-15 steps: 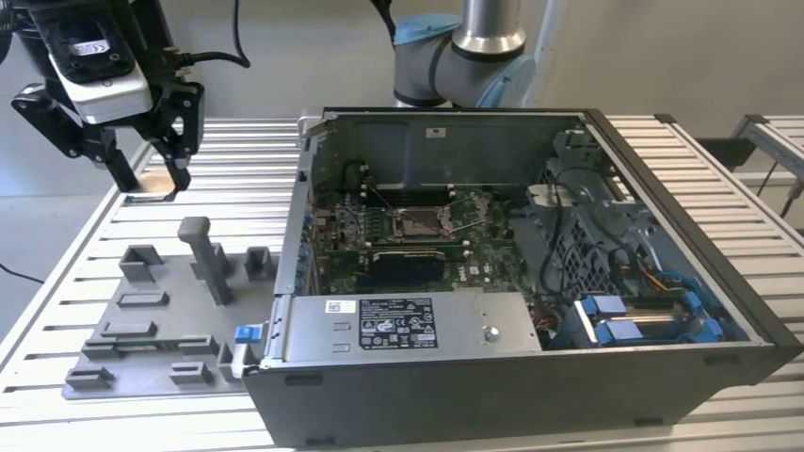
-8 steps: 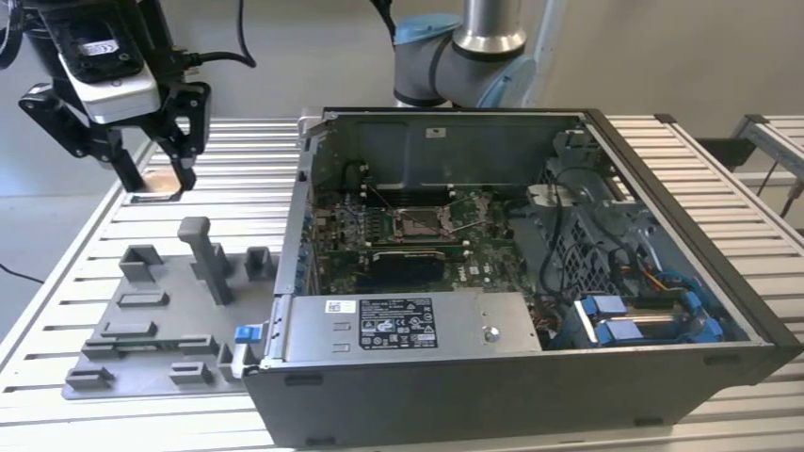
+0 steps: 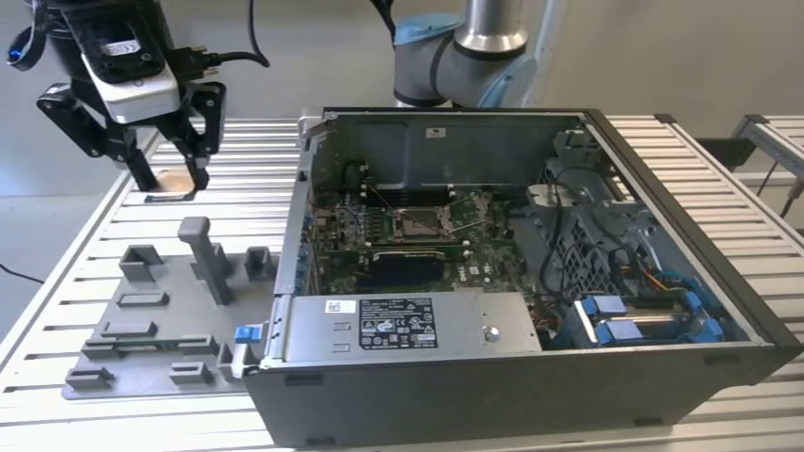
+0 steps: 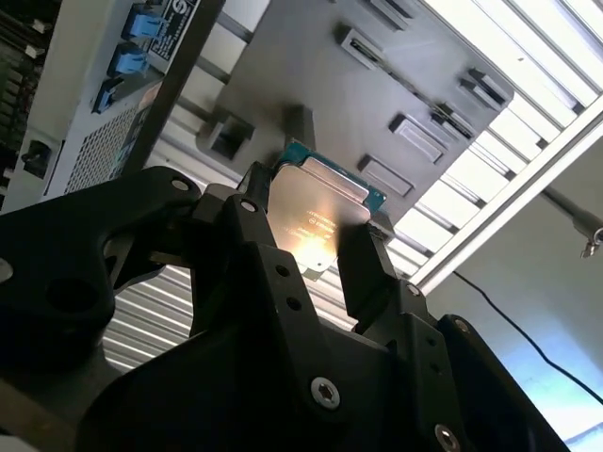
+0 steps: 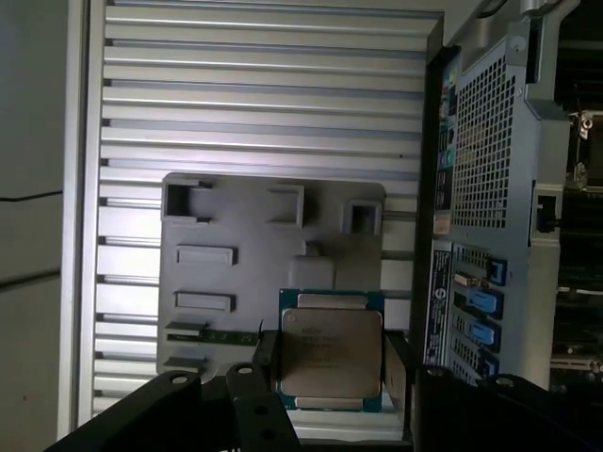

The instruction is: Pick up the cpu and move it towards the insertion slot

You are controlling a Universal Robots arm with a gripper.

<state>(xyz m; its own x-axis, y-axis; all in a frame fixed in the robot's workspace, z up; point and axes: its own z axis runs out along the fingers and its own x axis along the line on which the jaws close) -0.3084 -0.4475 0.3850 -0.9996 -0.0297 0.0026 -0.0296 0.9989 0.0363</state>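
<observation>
Clamping the chip (image 5: 330, 353) by its edges, the gripper (image 3: 172, 184) hangs at nine o'clock from the socket (image 3: 421, 221) in the exterior view.

Thin flat square cpu (image 5: 330, 363), silvery lid on a green-edged base, the lid tan in the exterior view; clamped at two opposite edges in the gripper (image 3: 173, 185), up in the air. Square insertion slot (image 3: 421, 222), shiny metal frame, brownish centre, flat in the green circuit board (image 3: 481, 250), well apart, toward the exterior view's right.
</observation>
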